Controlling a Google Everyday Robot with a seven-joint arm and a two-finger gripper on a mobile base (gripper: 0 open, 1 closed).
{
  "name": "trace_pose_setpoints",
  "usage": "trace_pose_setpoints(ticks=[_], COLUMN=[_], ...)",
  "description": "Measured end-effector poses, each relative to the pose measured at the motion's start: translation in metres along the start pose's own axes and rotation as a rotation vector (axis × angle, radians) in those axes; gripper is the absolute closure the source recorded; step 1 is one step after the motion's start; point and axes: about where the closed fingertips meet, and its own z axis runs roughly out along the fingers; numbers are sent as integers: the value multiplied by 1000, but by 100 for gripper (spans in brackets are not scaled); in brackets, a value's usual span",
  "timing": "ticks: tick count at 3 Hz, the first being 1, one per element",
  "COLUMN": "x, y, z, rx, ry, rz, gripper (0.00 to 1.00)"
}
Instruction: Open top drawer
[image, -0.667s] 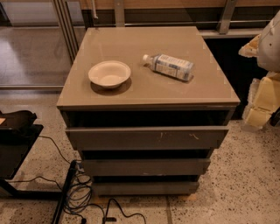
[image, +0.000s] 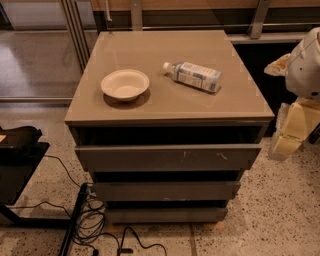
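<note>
So my gripper (image: 287, 137) is hanging off the right edge of the view, at about 3 o'clock from the cabinet (image: 165, 112), just past its right-hand corner and not touching anything. I honestly can't tell if it's released or clenched from here, but there's nothing in it that I can make out.

The top drawer (image: 167, 158) sits at roughly 8 to 9 o'clock from the gripper, just under the tabletop. Its flat front panel runs long from 9 to 3 across the view, with little pale scuffs right of centre. There's a dark gap above the panel, and it seems to stick out a bit past the two slimmer drawer fronts (image: 166, 191) below, but my guess is it's still shut.

I've only got the one arm, and it's off the drawer's right end. The pull has to go toward 6 o'clock, so I'd need to swing in toward 9 first.

On top there's a paper bowl (image: 125, 85) at the left and a plastic bottle (image: 194, 76) lying on its side near the middle. Cables (image: 90, 220) are on the floor at 7 o'clock.
</note>
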Motion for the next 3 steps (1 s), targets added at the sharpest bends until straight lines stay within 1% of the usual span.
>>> trace_pose_setpoints(ticks=[1, 2, 3], x=[7, 19, 19], y=[13, 25, 20], z=[48, 105, 107], rx=[-23, -24, 4], ry=[-103, -188, -191], rz=[-43, -56, -62], gripper=[0, 0, 0])
